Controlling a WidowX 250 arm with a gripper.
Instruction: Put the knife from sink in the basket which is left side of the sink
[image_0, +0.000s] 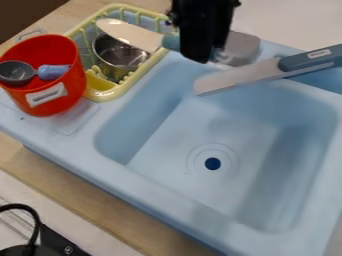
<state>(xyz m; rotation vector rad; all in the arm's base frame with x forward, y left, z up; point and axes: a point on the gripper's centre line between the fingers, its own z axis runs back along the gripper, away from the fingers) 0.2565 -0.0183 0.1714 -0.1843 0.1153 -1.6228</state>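
Bench (93, 187): wood-toned, beneath light-blue sink unit (157, 190); round dark drain (212, 163) in basin floor. At lower left of view, black cable (33, 220) beside dark equipment (57, 242). Along left side of sink, yellow basket (103, 94), containing metal pot (119, 62), with pale utensil (130, 34) extending over it. Just beside basket, red container (37, 106) with grey scoop (17, 72) inside.

Labeling: small light label (318, 53) on knife handle, print too small to read; white patch (47, 95) on front of red container.

Knife (244, 76): across upper edge of basin in view, blade tip toward basket, handle toward right edge of view; outside basket.

Gripper (198, 57): at top center of view, pointing downward, near basket and to left of knife handle. Unable to tell whether open or closed.
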